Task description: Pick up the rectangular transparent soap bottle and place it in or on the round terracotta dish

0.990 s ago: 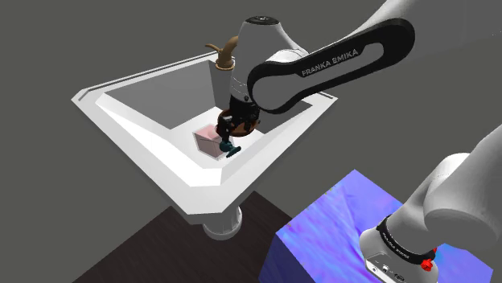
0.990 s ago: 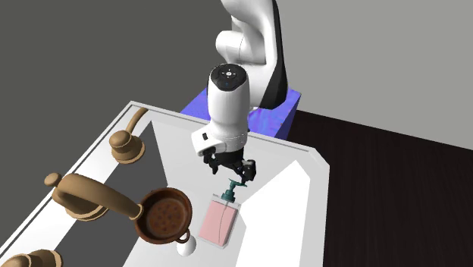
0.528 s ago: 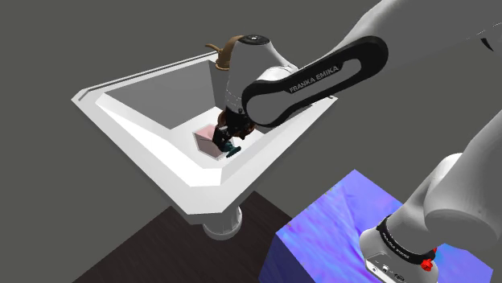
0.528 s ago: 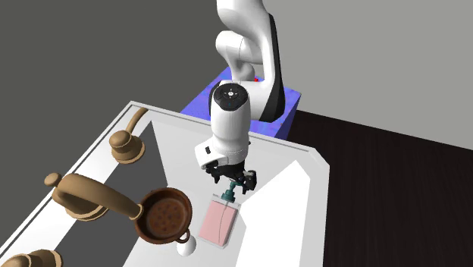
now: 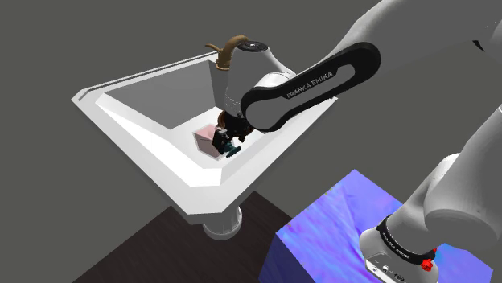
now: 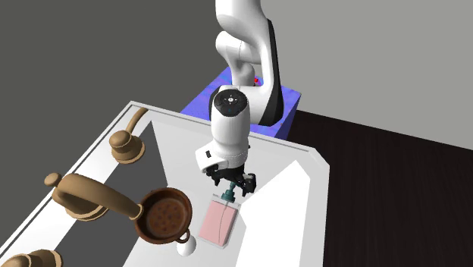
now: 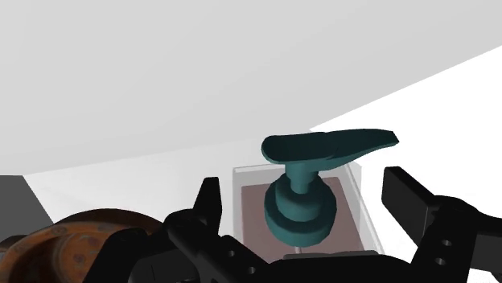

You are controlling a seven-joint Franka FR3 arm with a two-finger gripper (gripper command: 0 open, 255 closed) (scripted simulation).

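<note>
In the second exterior view, the brown dish (image 6: 163,216) is sitting empty in the sink (image 6: 322,163), with the pink soap bottle (image 6: 218,223) resting just to its right. The gripper (image 6: 236,188) is still lowering over the bottle's pump (image 7: 302,205). Its fingers (image 7: 207,205) are standing apart, touching nothing, so the grasp is pending.

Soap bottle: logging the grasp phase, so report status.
Tool open, straddling soap bottle pump, no contact. Bottle down in sink, not lifted. Brown dish right beside it, white round object between at the near end.
</note>
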